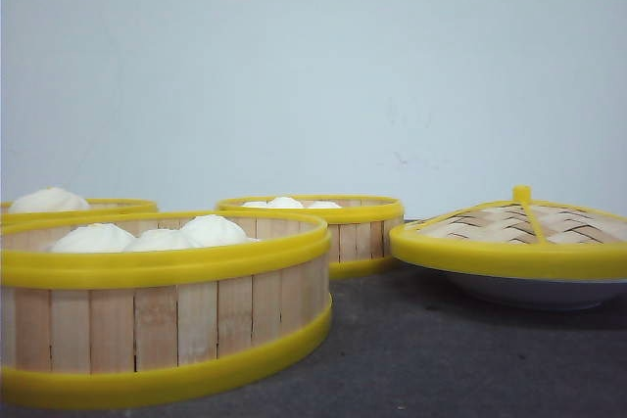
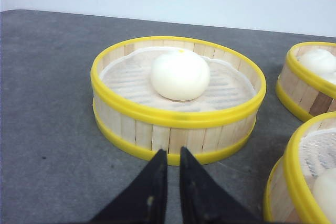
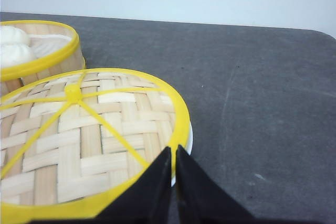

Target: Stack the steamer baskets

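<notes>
You have three steamer baskets: near one [image 1: 162, 310] holds three buns [image 1: 157, 234]; another [image 2: 177, 98] one bun [image 2: 180, 74]. Left gripper [image 2: 169, 156] and right gripper [image 3: 172, 153] clenched, empty.

Three steamer baskets [image 1: 162, 305] [image 1: 323, 227] [image 1: 78, 206] left; lid [image 1: 514, 232] on plate [image 1: 539, 291] right.

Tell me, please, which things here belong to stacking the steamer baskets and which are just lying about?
Belong to the job:
- near steamer basket, three buns inside
- far-left steamer basket, one bun
- middle steamer basket
- left gripper and right gripper

Just lying about:
- woven lid
- white plate under the lid
</notes>
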### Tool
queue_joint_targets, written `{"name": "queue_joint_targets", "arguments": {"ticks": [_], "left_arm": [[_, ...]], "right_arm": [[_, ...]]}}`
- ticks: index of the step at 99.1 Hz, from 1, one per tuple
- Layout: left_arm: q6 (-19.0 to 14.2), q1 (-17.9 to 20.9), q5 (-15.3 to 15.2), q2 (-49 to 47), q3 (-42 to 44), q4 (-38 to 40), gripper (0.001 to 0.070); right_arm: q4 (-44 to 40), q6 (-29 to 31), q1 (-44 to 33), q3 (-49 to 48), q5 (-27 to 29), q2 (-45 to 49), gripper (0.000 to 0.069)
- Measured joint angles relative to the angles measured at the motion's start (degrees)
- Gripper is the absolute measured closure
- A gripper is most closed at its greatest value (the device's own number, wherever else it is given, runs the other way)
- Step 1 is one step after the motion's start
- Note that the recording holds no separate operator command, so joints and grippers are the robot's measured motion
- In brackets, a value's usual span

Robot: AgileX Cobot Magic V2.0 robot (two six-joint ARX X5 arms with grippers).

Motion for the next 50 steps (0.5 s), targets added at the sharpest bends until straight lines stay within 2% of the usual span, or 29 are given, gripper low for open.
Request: {"name": "queue_joint_targets", "arguments": {"ticks": [25,32,50], "left_arm": [[0.11,0.0,-0.48,0.0,0.0,0.04,0.0695],[0.31,0.0,-1.6,0.0,0.0,0.26,0.0695],[0.39,0.0,-1.73,0.0,0.0,1.33,0.0695]], "right_arm": [[0.0,0.13,0.0,0.0,-0.04,0.0,0.0682],[0.0,0.96,0.0,0.0,-0.07,0.0,0.0682],[0.0,3.34,0.0,0.0,-0.07,0.0,0.0682]]}}
